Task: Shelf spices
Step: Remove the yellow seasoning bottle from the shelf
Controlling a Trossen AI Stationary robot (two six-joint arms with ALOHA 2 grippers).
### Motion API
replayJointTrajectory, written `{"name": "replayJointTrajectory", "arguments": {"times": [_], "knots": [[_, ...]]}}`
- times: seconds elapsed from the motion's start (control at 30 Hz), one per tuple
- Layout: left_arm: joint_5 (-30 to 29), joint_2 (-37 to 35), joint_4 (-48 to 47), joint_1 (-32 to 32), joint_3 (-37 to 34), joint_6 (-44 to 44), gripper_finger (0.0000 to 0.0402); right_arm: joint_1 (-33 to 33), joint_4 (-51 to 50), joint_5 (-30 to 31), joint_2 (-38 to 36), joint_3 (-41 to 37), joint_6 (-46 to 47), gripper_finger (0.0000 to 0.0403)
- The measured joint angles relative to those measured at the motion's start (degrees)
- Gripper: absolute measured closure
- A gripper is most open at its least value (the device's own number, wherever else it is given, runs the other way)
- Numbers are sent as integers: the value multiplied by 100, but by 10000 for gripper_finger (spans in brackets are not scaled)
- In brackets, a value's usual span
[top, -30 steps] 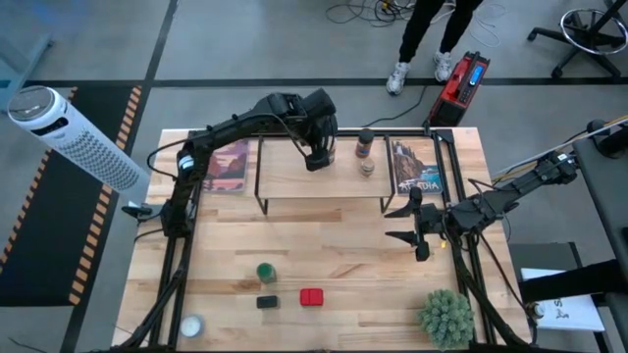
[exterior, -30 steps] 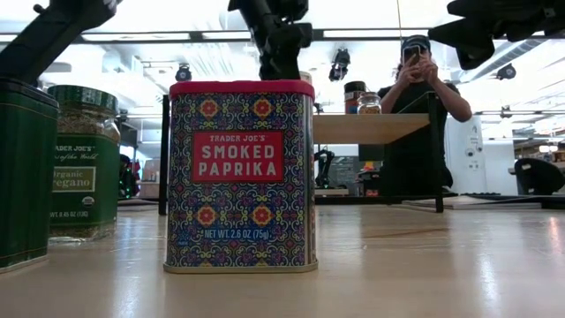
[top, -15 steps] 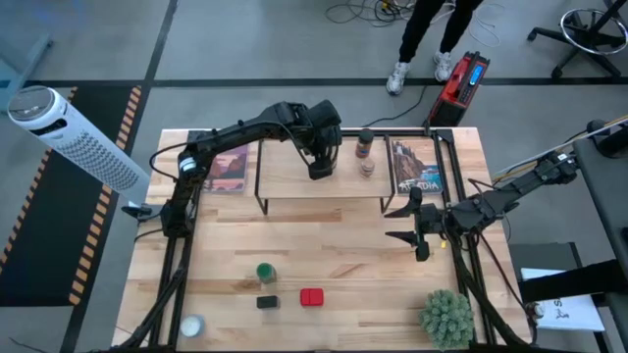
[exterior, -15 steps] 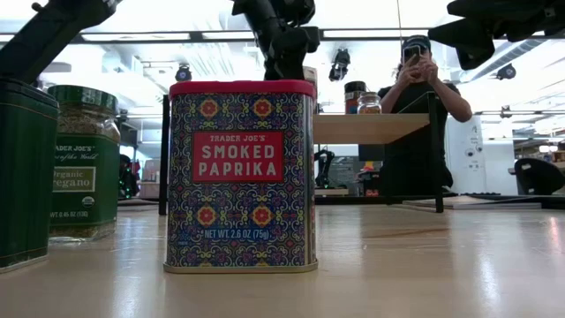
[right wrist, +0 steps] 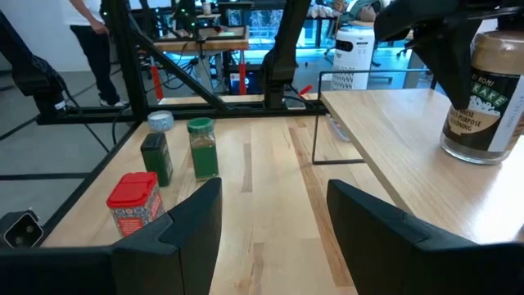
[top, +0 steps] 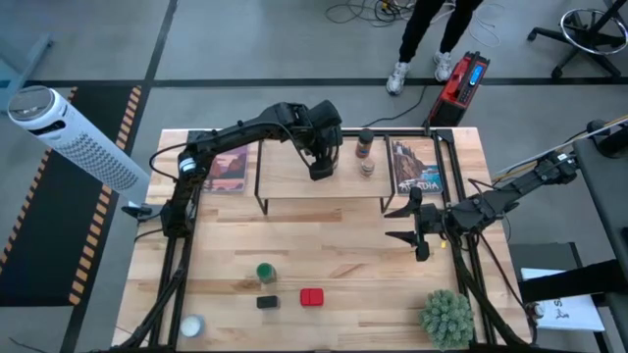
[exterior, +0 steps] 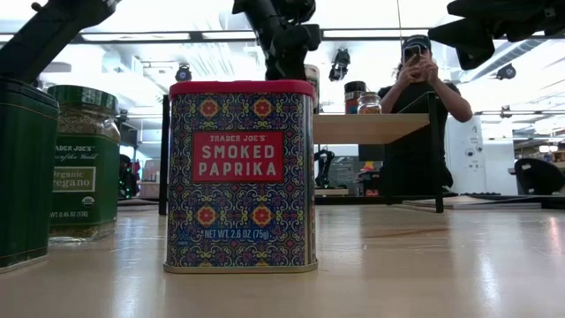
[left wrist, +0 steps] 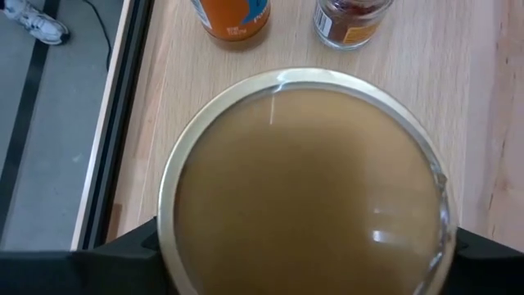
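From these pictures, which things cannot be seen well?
- Tan round jar: left wrist view shows only its lid; low view hides it behind the red square tin.
- Small black box: cut by low view's edge.
- Tiny clear jar: too small in high view.

Left wrist view: tan round jar [left wrist: 304, 188] fills the view, lower part cut off by the edge; two bottles beyond it cut off above their labels. Low view: red square tin [exterior: 240, 175] hides most of the shelf [exterior: 375, 129]; left gripper's fingertips behind the tin, grip undetermined.
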Motion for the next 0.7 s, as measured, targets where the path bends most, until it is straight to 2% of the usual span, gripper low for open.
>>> {"name": "replayJointTrajectory", "arguments": {"times": [0.47,0.7], "knots": [[21,-383,-263,-153,11,-123,142,-1,-1,2,1,0,2,204],[29,-652,-458,-467,11,-329,142,-1,0,2,-1,0,4,204]]}}
